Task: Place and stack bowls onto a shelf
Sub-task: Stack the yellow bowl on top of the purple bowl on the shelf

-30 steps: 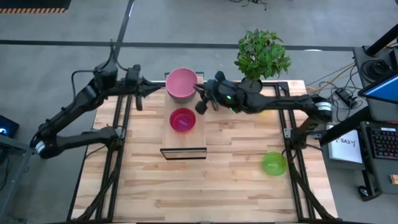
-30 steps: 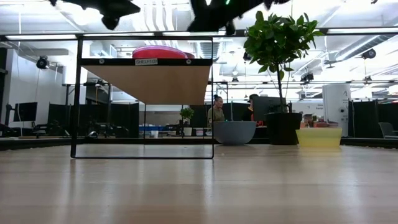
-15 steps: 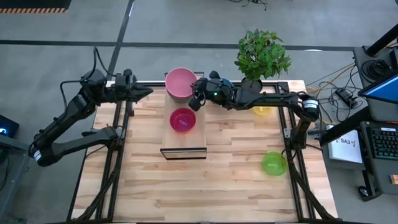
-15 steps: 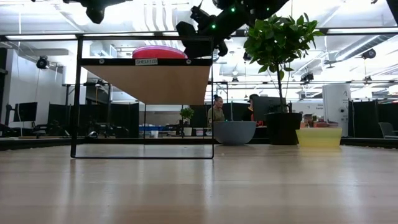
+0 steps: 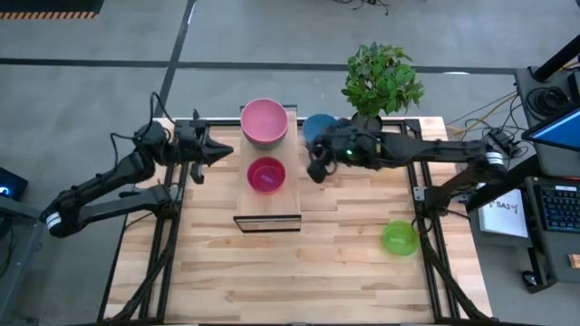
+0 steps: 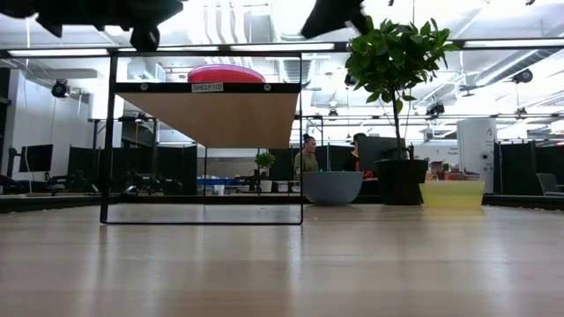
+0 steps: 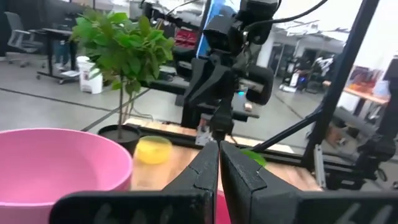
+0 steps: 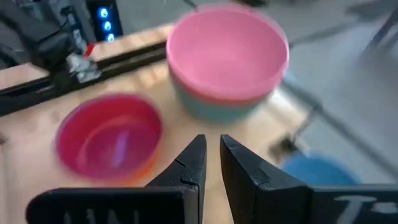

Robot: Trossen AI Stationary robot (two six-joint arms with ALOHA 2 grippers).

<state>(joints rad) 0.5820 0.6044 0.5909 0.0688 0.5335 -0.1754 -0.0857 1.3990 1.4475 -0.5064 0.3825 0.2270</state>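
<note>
A pink bowl (image 5: 265,121) sits nested in a teal bowl (image 8: 214,110) at the far end of the shelf (image 5: 268,206). A red bowl (image 5: 266,174) stands on the plank nearer the middle. On the tabletop stand a blue bowl (image 5: 318,128) by the plant, a yellow bowl (image 7: 152,151) and a green bowl (image 5: 400,237). My left gripper (image 5: 224,151) is shut, held in the air left of the shelf and pointing at it. My right gripper (image 5: 314,173) is shut and hovers just right of the shelf, between the red and blue bowls.
A potted plant (image 5: 381,80) stands at the table's far edge, right of the blue bowl. The shelf's dark metal frame (image 6: 110,141) raises the plank well above the tabletop. Bare tabletop (image 5: 272,272) lies along the near side. People sit in the room beyond.
My right gripper has drawn back from beside the pink bowl toward the table's near and right sides, and the blue bowl now shows behind it. My left gripper has moved toward the near edge. No bowl has moved.
</note>
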